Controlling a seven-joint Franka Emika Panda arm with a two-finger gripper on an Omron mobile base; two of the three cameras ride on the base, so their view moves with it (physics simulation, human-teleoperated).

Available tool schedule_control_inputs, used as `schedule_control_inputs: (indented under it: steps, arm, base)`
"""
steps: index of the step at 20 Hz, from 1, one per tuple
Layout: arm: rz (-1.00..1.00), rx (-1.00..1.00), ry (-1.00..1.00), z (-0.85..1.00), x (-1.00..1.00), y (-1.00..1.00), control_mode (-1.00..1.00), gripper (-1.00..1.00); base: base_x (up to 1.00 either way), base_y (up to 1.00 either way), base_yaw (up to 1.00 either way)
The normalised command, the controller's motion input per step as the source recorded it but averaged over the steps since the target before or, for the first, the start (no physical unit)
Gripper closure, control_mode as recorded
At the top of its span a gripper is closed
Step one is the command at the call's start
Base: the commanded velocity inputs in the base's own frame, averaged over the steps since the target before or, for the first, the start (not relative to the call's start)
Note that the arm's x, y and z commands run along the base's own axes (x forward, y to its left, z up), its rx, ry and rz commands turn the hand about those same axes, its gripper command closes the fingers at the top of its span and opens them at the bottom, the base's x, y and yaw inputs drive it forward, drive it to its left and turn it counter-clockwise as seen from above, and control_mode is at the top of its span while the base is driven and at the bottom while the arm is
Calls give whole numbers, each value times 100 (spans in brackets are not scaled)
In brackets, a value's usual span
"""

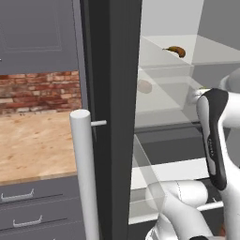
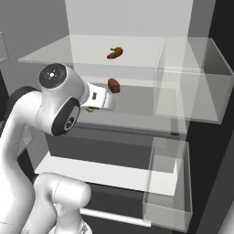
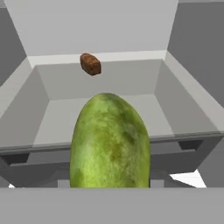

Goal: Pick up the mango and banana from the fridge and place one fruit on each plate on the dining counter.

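Observation:
The mango (image 3: 109, 140), a mottled yellow-green fruit, looms right in front of the hand camera and hides the fingertips. From the right base view a sliver of the mango (image 2: 90, 109) peeks out under my gripper (image 2: 93, 108), which is shut on it in front of the middle glass shelf of the open fridge (image 2: 128, 18). The banana (image 2: 115, 53) (image 1: 176, 50), curved and brown-mottled, lies on the upper shelf. Behind the mango a brown oval lump (image 3: 90, 64) (image 2: 114, 85) rests on the middle shelf. The plates and the dining counter are out of view.
The dark fridge door (image 1: 112, 117) stands open to my left, its pale bar handle (image 1: 84, 173) facing me. Clear bins (image 2: 189, 82) (image 2: 167, 183) line the right side. A wooden worktop (image 1: 33, 145) over grey drawers lies further left.

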Motion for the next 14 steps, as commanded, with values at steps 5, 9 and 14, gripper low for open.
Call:
schedule_control_inputs:
  steps: [5, 9, 14]
  arm:
    - [-1, 2, -5, 46, -70, 18, -100, 100]
    - [-2, 0, 0, 36, -41, 29, -100, 100]
    - [0, 0, -1, 12, -21, 12, 100, 100]
  base:
    - [0, 0, 0]
    - [0, 0, 0]
    - [-60, 2, -1]
